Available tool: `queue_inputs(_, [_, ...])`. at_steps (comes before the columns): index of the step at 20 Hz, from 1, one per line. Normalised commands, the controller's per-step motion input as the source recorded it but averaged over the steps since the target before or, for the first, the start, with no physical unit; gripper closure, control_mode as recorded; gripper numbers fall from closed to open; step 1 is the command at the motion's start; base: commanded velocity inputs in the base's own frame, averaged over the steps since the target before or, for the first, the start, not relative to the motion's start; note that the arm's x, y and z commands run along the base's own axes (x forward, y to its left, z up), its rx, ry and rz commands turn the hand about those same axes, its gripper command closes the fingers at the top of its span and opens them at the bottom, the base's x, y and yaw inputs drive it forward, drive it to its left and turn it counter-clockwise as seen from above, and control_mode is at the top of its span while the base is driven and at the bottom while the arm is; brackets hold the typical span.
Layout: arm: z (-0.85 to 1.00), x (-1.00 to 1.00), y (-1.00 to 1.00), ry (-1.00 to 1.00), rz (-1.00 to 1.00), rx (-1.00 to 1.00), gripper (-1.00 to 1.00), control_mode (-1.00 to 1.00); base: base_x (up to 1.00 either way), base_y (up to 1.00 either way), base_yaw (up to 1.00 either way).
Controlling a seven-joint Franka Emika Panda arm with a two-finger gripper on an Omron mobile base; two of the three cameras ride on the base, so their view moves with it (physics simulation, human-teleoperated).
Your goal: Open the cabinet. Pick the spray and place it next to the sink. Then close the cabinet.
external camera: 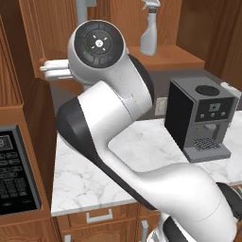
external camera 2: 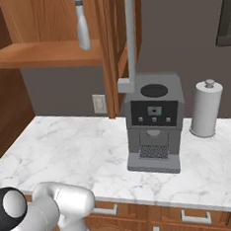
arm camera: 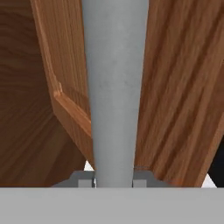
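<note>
The fingers (arm camera: 113,181) are closed on the grey handle (arm camera: 114,87) of the cabinet (arm camera: 175,87) door. The spray (external camera: 150,28) stands on the shelf (external camera: 175,59), above the coffee machine (external camera: 201,118).

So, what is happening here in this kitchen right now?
The robot arm is working on the cabinet. Its claw is shut on the cabinet's grey bar handle, and the doors are swung open. The spray stands on the shelf inside, untouched. A coffee machine and paper towel roll stand on the counter.
</note>
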Motion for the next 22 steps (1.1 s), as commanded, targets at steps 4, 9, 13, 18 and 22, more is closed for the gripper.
queue_inputs(4, [-0.09, -0.31, -0.12, 0.00, -0.02, 0.00, -1.00, -1.00, 0.00, 0.00, 0.00])
queue_inputs(9, [0.00, -0.46, -0.23, 0.00, -0.05, 0.01, -1.00, -1.00, 0.00, 0.00, 0.00])
queue_inputs(13, [0.00, -0.66, -0.32, 0.00, -0.01, 0.04, -1.00, -1.00, 0.00, 0.00, 0.00])
queue_inputs(18, [0.00, -0.38, -0.56, 0.00, 0.00, 0.16, -1.00, -1.00, 0.00, 0.00, 0.00])
queue_inputs(22, [-0.01, -0.17, -0.74, 0.00, 0.04, 0.24, -1.00, -1.00, 0.00, 0.00, 0.00])
